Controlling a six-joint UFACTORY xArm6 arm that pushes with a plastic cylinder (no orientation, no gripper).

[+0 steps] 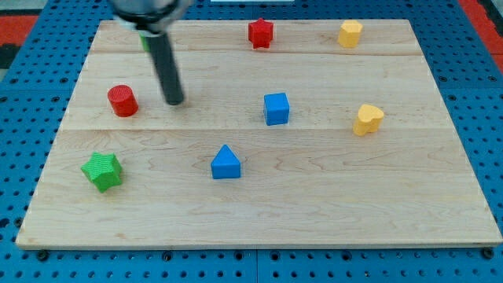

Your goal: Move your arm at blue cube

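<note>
The bench [259, 212] is a pale wooden board lying on a blue pegboard [23, 141] that fills the rest of the view; on it the largest thing is my rod, a dark cylinder coming down from the view's top left, with my tip [174, 102] resting on the wood in the left half of the board; there is no gripper on this arm, so nothing is spread, pressed together or pinching, and the rod touches no block.

The blue cube [276, 108] sits near the board's middle, to the view's right of my tip and at much the same height in the view, well apart from it; bare wood lies between them. I judge the task as begun at most but not done: the tip has yet to reach the cube, and what is left is a plain slide toward the view's right.

The other blocks, roughly by size: a green star-like block [102, 170] at lower left; a blue triangular block [225, 163] below the cube; a red cylinder [122, 101] just beside my tip on its left; a yellow heart-like block [367, 119] at right; a red star-like block [260, 33] and a yellow block [350, 33] of unclear shape near the top edge; a sliver of green [145, 41] shows behind the rod, shape hidden.

No brand, label or writing can be read anywhere.
</note>
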